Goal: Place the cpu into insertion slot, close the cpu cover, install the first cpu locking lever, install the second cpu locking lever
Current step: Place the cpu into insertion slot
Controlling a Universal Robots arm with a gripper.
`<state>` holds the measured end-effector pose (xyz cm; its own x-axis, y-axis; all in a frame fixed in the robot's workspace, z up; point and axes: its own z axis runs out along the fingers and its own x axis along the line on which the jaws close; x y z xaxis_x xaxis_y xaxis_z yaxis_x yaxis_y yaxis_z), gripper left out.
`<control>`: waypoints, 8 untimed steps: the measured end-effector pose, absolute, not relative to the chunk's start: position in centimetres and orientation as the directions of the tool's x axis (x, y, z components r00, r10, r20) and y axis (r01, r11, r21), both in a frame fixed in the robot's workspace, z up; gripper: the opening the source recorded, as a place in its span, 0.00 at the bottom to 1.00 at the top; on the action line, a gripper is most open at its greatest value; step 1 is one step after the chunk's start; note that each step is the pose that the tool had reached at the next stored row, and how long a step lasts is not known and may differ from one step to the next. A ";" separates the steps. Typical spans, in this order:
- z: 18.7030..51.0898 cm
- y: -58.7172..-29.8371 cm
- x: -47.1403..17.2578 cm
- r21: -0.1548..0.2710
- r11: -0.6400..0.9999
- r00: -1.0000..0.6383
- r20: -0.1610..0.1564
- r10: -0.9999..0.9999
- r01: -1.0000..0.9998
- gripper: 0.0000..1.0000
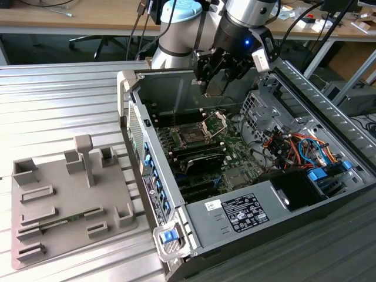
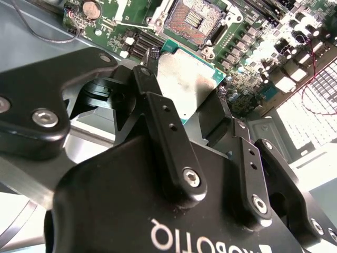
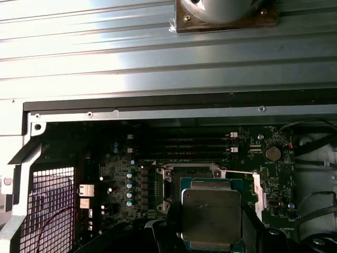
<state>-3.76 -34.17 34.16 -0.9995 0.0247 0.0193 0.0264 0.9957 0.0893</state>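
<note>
Gripper clamps the cpu by its edges — you're mid-placement, hovering over the open insertion slot; seating it calls for square alignment, I'd judge.

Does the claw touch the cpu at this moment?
Touching. In the second wrist view the claw holds the cpu, its jaws pressed against two opposite edges of the chip.
</note>
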 end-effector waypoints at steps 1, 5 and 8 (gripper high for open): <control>34.0 -34.2 -3.8 0.089 0.996 -1.000 0.019 0.025 0.026 0.55; 33.9 -34.2 -3.8 0.089 0.996 -1.000 0.019 0.025 0.026 0.55; 33.9 -34.2 -3.8 0.089 0.996 -1.000 0.019 0.025 0.026 0.55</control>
<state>-3.76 -34.17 33.89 -0.9995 0.0248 0.0194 0.0264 0.9957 0.0893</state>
